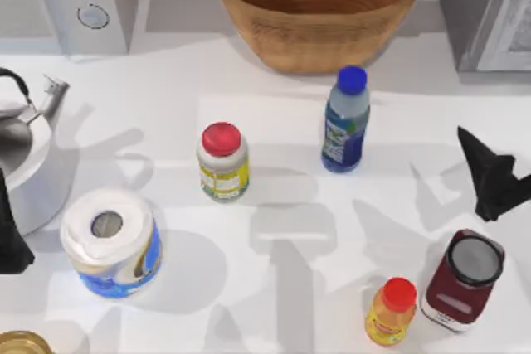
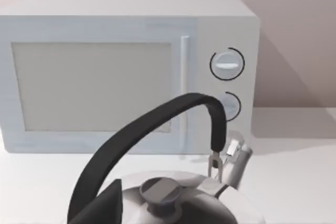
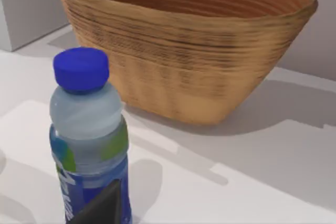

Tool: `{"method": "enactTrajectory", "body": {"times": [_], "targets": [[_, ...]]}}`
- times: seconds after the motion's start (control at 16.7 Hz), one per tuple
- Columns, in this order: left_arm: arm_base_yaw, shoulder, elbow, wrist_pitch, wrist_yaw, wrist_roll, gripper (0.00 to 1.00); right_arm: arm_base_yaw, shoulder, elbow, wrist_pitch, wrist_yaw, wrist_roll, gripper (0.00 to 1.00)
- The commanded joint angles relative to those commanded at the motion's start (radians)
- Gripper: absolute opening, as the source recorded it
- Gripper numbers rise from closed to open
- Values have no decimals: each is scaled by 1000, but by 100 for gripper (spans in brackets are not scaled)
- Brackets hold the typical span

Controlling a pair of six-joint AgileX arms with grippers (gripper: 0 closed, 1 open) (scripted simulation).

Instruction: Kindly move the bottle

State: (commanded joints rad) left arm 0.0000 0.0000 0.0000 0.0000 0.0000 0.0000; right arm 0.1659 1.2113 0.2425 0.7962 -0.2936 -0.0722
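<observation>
The bottle (image 1: 346, 120) stands upright on the table (image 1: 282, 288), just in front of the woven basket (image 1: 319, 7) and well apart from the white jar (image 1: 222, 162) at its left. The right end effector (image 1: 494, 178) hovers at the table's right edge, off to the bottle's right, and holds nothing; whether its fingers stand wide or narrow I cannot tell. From its wrist camera the bottle (image 3: 88, 140) fills the near ground with the basket (image 3: 189, 45) behind. The left end effector (image 1: 10, 238) waits at the far left beside the kettle (image 1: 25, 147), idle.

The step in hand looks like the approach. To do it well, the right arm should come in level from the right, fingers spread wider than the body, and close on the labelled middle rather than the cap, since a tall slim bottle tips easily. It should keep clear of the basket wall and lift straight up before carrying
</observation>
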Motion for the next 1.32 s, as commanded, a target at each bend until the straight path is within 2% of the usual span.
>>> {"method": "enactTrajectory", "body": {"times": [0.3,0.6,1.08,1.32], "targets": [[0,0,0,0,0,0,100,61,447,102,298,-107,-21,100],[0,0,0,0,0,0,100,97,689,156,473,-172,-34,100],[0,0,0,0,0,0,100,98,719,160,493,-179,-35,100],[0,0,0,0,0,0,100,123,760,251,457,-159,-28,100]]}}
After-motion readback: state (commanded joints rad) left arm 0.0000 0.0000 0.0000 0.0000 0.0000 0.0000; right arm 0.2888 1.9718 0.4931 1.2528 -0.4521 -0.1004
